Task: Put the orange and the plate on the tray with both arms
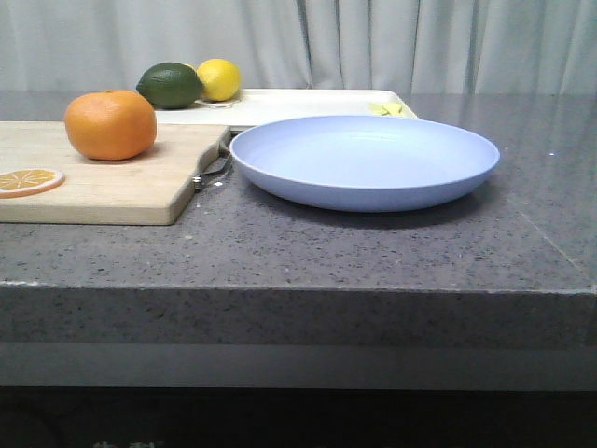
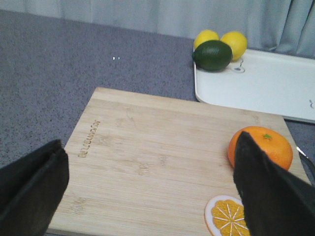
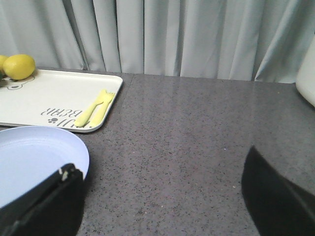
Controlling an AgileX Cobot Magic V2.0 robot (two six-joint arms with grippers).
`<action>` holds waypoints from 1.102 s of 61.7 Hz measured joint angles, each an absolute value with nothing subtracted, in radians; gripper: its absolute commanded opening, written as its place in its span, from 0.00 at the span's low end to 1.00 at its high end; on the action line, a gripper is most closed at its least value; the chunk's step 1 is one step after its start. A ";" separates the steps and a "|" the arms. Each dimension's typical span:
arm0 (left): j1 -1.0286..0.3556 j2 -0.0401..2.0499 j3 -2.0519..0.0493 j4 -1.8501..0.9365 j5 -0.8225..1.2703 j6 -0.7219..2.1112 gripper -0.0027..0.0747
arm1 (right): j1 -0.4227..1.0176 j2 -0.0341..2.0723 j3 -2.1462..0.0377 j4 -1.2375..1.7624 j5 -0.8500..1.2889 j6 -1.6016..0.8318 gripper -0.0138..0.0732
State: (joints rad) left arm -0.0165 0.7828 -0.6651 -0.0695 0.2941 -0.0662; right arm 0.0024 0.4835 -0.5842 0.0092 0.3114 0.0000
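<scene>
Reaching stage: both tools spread wide, empty; left tool [image 2: 147, 196] should straddle orange [image 1: 110, 124] on cutting board [image 1: 103, 182], right tool [image 3: 162, 196] pinch plate [image 1: 364, 161] rim; tray [image 1: 308, 103] behind.

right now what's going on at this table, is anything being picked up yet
Nothing is held yet. The orange sits on the wooden cutting board beside an orange slice, and the left gripper hovers over the board with its fingers spread wide. The plate rests empty on the counter in front of the tray. The right gripper is open high above the counter. The tray already carries lemons, a green fruit and small yellow cutlery.
</scene>
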 measured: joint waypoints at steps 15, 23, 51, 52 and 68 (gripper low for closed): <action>-0.061 1.069 -0.924 -0.070 0.454 -0.066 0.89 | 0.002 0.483 -0.584 0.009 0.311 0.000 0.91; -0.150 1.210 -1.065 -0.070 0.521 -0.064 0.89 | 0.002 0.483 -0.584 0.009 0.311 0.000 0.91; -0.357 1.723 -1.595 -0.036 0.902 -0.015 0.89 | 0.002 0.483 -0.584 0.009 0.311 0.000 0.91; -0.359 1.732 -1.605 -0.036 0.910 -0.015 0.89 | 0.002 0.483 -0.584 0.009 0.311 0.000 0.91; -0.359 1.842 -1.664 -0.026 1.026 -0.015 0.89 | 0.002 0.483 -0.584 0.009 0.311 0.000 0.91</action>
